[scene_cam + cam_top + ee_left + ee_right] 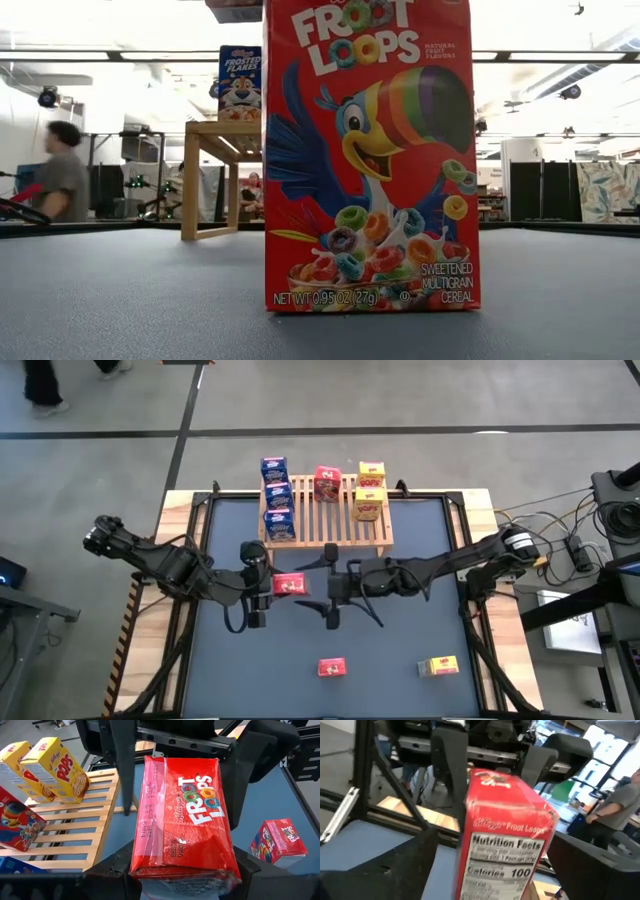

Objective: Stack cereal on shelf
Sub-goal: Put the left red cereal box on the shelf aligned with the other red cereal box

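- My left gripper [262, 584] is clamped on a small red cardboard Froot Loops box [290, 584], fingers pressing its two sides; the left wrist view shows the box lying lengthways between the fingers [125, 765].
- My right gripper [332, 586] sits just beside the same red box, on its other side, jaws spread wide and gripping nothing. In the right wrist view the box end with the nutrition panel stands between my spread fingers [451, 760]; I can't say whether they brush it.
- Both grippers hang over the dark blue table mat [400, 660], near the front edge of the light wooden slatted rack [335, 528].
- On the rack I count three blue boxes [276, 498] in a row down its left end, one red box [327, 483] near the middle back, and two yellow boxes [368, 490] at the right.
- So six look placed, by my reckoning, and three are left.
- The held red box looks to be the seventh, probably bound for the red row.
- Another red box [332, 667] stands on the mat near the front edge; it fills the low view.
- A yellow box [438, 665] rests to the right of that one, well apart from the rack.
- Behind the table, a person [62, 175] shows in the room.
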Controlling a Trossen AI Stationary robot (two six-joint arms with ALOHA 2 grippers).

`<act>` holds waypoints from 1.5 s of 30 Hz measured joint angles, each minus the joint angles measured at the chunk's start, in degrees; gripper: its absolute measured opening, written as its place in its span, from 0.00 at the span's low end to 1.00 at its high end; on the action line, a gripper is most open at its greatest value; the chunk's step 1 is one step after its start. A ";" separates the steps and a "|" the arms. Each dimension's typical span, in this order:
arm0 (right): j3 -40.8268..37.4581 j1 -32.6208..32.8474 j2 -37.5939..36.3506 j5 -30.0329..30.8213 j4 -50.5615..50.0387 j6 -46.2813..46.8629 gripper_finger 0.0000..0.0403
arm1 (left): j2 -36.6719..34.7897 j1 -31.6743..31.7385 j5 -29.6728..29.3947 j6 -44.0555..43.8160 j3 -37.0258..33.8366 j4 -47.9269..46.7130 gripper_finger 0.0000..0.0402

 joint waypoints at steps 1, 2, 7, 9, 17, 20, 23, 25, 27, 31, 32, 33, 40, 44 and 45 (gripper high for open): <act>0.00 -0.06 -0.20 -0.82 -0.34 0.14 0.83 | 0.00 0.00 0.00 -0.03 -0.04 0.03 0.43; 0.00 -0.06 -0.31 -1.74 -0.21 0.71 0.80 | -0.01 0.00 0.00 -0.11 -0.07 0.04 0.43; 0.00 -0.44 -0.67 -3.70 -0.69 2.63 0.65 | -0.02 -0.02 0.33 -0.16 -0.10 0.13 0.43; 0.00 -0.89 -0.68 -3.75 -1.53 3.69 0.59 | -0.02 -0.02 1.51 -0.16 -0.10 0.97 0.43; 0.00 -2.49 -0.69 -5.84 -2.76 6.20 0.44 | -0.07 0.04 2.04 -0.07 -0.07 1.84 0.43; 0.00 -2.59 -0.79 -7.06 -2.80 6.21 0.40 | -0.07 0.00 2.44 0.01 -0.07 1.94 0.43; 0.00 -2.59 -0.89 -7.15 -2.78 6.13 0.37 | -0.07 0.00 2.51 0.39 -0.07 2.29 0.43; -0.02 -2.65 -1.15 -7.23 -2.96 5.87 0.36 | -0.07 0.00 2.52 0.50 -0.07 2.60 0.43; -0.02 -2.69 -1.44 -7.32 -3.06 5.83 0.35 | -0.22 0.00 2.50 0.50 -0.03 2.75 0.43; -0.02 -2.70 -2.79 -7.32 -4.61 6.57 0.36 | -0.70 0.01 2.50 0.52 -0.03 3.18 0.43; -0.02 -2.70 -3.23 -7.32 -5.14 6.55 0.36 | -0.90 0.02 2.50 0.50 -0.03 3.08 0.44; -0.02 -2.75 -3.61 -7.34 -5.68 6.53 0.36 | -1.15 0.00 2.46 0.50 -0.03 2.98 0.45; -0.07 -4.71 -6.04 -7.72 -8.11 6.40 0.35 | -2.98 0.04 1.15 -1.42 0.01 0.38 0.63; -0.07 -7.84 -8.06 -7.02 -11.71 4.24 0.36 | -4.64 -0.29 0.94 -3.26 0.20 -2.93 0.73; -0.07 -9.10 -8.75 -7.17 -12.04 4.25 0.36 | -5.21 -0.51 0.86 -3.63 -0.10 -2.80 0.75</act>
